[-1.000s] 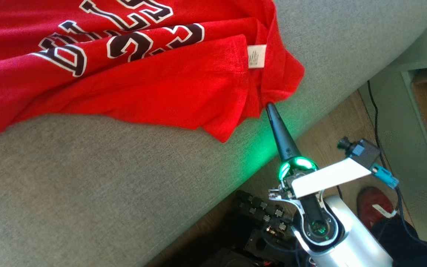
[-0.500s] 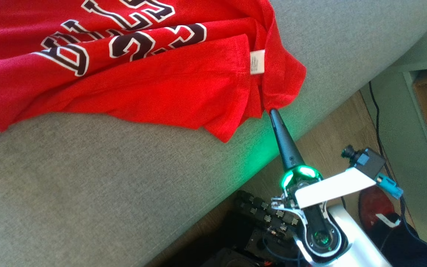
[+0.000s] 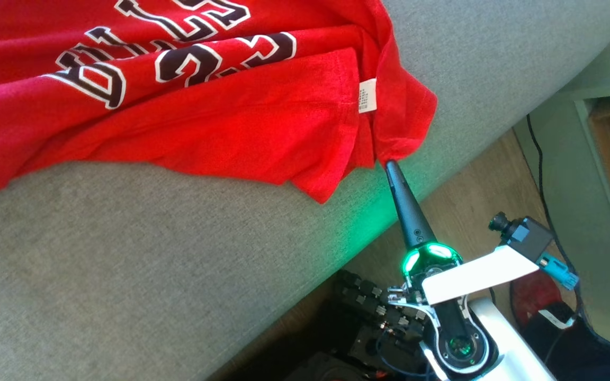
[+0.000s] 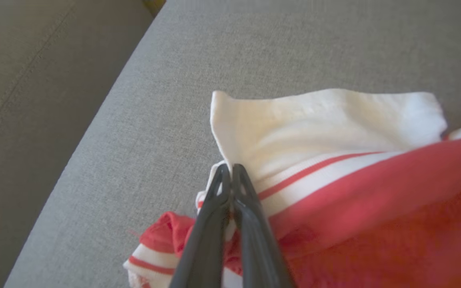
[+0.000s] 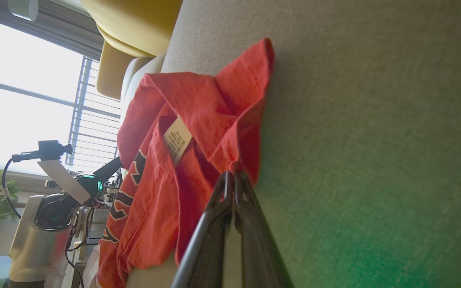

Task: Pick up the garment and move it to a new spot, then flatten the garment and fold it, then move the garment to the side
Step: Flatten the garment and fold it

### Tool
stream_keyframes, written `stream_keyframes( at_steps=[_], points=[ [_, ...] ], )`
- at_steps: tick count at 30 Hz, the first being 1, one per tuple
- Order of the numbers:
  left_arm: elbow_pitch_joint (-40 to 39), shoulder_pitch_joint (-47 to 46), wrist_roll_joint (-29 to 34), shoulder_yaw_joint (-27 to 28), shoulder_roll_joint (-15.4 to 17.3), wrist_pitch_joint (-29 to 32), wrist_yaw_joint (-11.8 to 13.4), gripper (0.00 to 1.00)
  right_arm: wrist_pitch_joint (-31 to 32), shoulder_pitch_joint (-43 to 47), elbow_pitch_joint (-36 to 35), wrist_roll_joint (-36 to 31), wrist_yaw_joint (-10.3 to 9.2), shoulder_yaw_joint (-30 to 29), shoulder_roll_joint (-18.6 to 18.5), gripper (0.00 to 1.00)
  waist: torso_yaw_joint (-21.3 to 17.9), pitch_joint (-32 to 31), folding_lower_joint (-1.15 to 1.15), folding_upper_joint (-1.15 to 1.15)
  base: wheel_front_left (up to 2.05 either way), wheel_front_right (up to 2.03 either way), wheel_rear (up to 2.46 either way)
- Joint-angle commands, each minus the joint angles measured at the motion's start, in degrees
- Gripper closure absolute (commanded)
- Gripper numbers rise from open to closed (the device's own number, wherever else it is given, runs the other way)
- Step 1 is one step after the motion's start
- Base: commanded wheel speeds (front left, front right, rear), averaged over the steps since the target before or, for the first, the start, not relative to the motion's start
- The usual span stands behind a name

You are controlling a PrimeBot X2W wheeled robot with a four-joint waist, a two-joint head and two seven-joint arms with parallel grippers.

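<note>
The garment is a red jersey with black-and-white lettering, lying bunched on the grey sofa seat. My right gripper is shut on its lower right hem corner, near the sofa's front edge. In the right wrist view the two fingers meet on that red fold, close to the white label. In the left wrist view my left gripper is shut on the edge of the white, red-striped sleeve. The rest of the jersey runs out of the head view's top and left.
Wooden floor lies right of the sofa's edge, with a black cable, a pale green shelf unit and a red object. Yellow cushions stand at the sofa's far end. My left arm stands before a bright window.
My right gripper has drawn back a little toward the sofa's edge, pulling the hem corner and label with it. My left gripper has gone from open to shut.
</note>
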Motion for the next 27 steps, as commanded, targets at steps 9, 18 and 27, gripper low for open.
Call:
stream_keyframes(
  at_steps=[9, 18, 27],
  points=[
    [-2.82, -10.60, -1.34, 1.91, 1.66, -20.08, 0.00, 1.00, -0.13, -5.08, -3.27, -5.26, 0.01, -1.57, -0.44, 1.00, 3.62, -5.07, -0.01, 0.00, 0.00, 0.00, 0.00],
    [5.32, -12.40, -2.58, 2.37, 0.07, -40.33, 0.00, 1.00, -0.13, -13.77, -5.49, -15.98, 0.01, -13.53, -0.44, 1.00, 14.37, -14.94, -0.01, 0.00, 0.00, 0.00, 0.00],
    [14.04, -8.79, -13.28, 5.52, -1.23, -50.14, 0.00, 1.00, 4.83, -32.38, 3.06, -36.68, 0.01, -25.76, -0.44, 1.00, 23.61, -28.86, -0.01, 0.00, 0.00, 0.00, 0.00]
  ],
)
